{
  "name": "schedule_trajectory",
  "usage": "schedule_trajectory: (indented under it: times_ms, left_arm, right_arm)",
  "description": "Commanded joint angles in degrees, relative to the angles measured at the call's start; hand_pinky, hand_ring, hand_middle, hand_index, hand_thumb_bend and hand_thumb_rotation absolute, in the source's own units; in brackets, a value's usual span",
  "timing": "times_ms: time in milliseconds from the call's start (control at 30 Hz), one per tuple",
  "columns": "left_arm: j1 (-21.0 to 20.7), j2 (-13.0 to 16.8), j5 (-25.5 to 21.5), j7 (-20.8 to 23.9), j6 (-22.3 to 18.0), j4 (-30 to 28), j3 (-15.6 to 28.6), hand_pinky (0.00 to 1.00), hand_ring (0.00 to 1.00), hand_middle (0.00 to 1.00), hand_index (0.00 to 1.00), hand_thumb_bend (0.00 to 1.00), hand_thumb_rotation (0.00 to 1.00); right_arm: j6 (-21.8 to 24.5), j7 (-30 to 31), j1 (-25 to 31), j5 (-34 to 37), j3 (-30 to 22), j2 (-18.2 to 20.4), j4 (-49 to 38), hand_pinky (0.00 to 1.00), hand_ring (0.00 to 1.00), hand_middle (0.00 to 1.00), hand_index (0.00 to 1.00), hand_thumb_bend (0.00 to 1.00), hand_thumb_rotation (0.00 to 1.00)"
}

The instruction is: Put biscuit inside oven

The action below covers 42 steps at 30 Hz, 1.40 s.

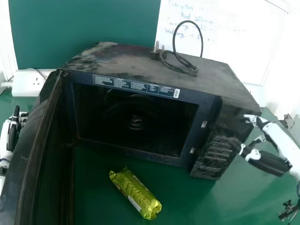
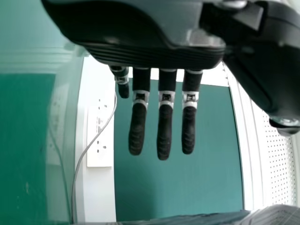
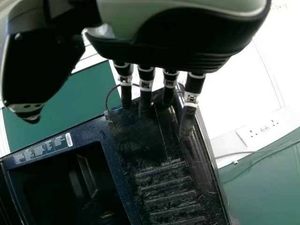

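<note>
In the head view, nearest me, the yellow-green biscuit packet (image 1: 136, 194) lies on the green table (image 1: 187, 206), outside the oven (image 1: 154, 61) and before its open front. The oven door (image 1: 35, 154) stands wide open on my left. Beyond it is my left hand (image 1: 14, 126); the left wrist view shows its fingers straight, slightly spread, pinching nothing. My right hand (image 1: 279, 138) is by the oven's control-panel side, fingers straight and spread, holding nothing; I cannot tell whether they touch the panel. A plug (image 1: 157, 54) and looped cord (image 1: 201, 37) rest on the oven's top. Farther back are a green board (image 1: 84, 28) and a whiteboard (image 1: 234, 47).
</note>
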Motion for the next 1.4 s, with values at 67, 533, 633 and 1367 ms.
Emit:
schedule_trajectory:
  times_ms: [67, 533, 633, 1367]
  left_arm:
    - [0.4, 0.0, -0.3, -0.5, -0.4, -0.2, 0.2, 0.31, 0.35, 0.43, 0.48, 0.52, 0.07]
    - [0.3, -0.2, 0.0, -0.3, -0.4, -0.3, 0.1, 0.31, 0.35, 0.43, 0.48, 0.52, 0.07]
    - [0.1, -0.3, -0.1, -0.3, -0.3, -0.1, 0.1, 0.31, 0.35, 0.43, 0.48, 0.52, 0.07]
    - [0.6, -1.7, 1.5, 0.6, 0.2, -1.8, -1.0, 0.32, 0.35, 0.44, 0.48, 0.52, 0.07]
  right_arm:
    - [-2.9, -0.2, 1.0, 0.7, -0.5, -0.6, 0.1, 0.54, 0.72, 0.87, 0.94, 0.89, 0.53]
    - [-9.3, 4.3, 1.8, 8.7, -2.4, -2.3, 1.4, 0.51, 0.71, 0.89, 1.0, 0.88, 0.52]
    - [-12.6, 5.6, 1.7, 12.2, -2.7, -1.8, 2.5, 0.54, 0.7, 0.86, 1.0, 0.9, 0.54]
    - [-18.5, -4.5, -4.2, -12.4, 24.4, -0.5, -1.7, 0.02, 0.51, 0.64, 0.78, 1.0, 0.69]
